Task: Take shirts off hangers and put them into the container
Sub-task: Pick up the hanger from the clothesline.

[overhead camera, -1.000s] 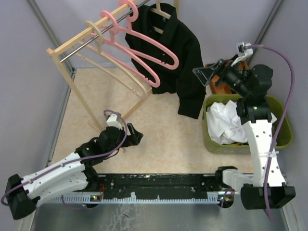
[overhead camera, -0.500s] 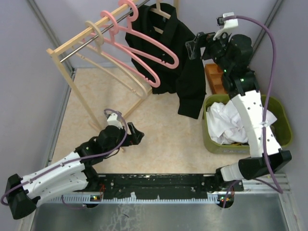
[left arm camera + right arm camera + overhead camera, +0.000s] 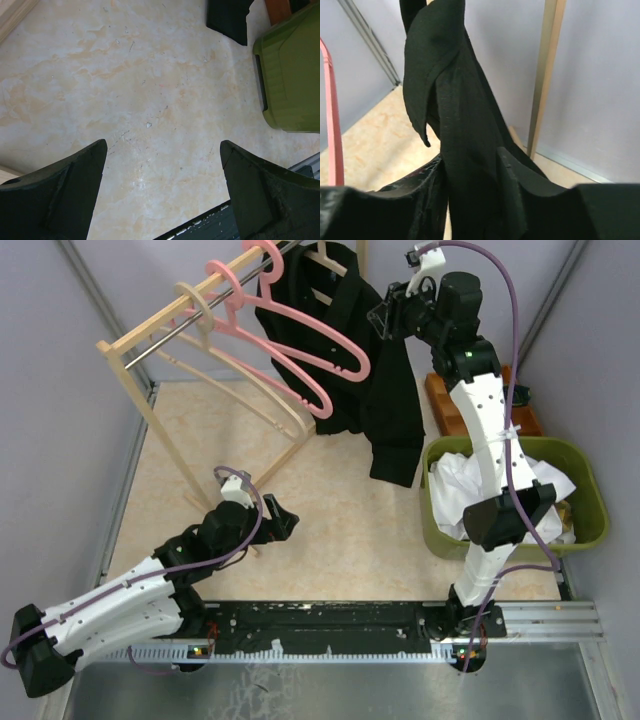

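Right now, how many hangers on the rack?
4. Two bare pink hangers side by side; one bare beige hanger left of them; a second beige hanger inside the black shirt, mostly hidden.

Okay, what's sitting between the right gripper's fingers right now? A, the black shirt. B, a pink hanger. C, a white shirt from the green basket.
A: in the right wrist view, a fold of the black shirt hangs down between the fingers of the right gripper.

A robot lab cell: plain grey walls [image 3: 50, 440] enclose a marbled tabletop [image 3: 340, 510] with a black mounting rail [image 3: 330, 620].
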Controlling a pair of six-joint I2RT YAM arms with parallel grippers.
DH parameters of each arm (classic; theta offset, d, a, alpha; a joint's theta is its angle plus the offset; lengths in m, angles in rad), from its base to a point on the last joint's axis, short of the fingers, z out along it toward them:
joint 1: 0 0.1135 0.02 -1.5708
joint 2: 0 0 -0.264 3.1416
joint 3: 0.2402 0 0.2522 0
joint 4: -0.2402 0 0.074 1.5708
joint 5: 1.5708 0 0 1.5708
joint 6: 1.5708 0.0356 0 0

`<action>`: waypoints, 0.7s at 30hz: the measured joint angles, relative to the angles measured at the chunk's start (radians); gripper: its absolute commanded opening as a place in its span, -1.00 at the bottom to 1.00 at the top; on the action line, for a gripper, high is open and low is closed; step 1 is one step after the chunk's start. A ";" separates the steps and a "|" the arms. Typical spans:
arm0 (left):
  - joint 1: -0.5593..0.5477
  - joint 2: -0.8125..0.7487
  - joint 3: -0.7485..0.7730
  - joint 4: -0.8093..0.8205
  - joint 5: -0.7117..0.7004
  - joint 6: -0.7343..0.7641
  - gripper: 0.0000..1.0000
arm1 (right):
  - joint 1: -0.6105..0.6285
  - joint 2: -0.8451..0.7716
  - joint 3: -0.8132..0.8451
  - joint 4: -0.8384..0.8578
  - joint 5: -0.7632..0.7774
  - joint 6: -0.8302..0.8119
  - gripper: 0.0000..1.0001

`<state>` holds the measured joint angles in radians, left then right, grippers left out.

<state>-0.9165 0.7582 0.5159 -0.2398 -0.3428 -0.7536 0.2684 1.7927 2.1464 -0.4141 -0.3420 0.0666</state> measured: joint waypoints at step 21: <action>0.000 0.012 0.000 0.000 0.001 -0.001 0.99 | 0.018 -0.249 -0.420 0.451 -0.004 0.286 -1.00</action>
<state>-0.9165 0.7704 0.5159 -0.2398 -0.3416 -0.7544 0.2859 1.5433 1.7260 0.0372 -0.3462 0.3531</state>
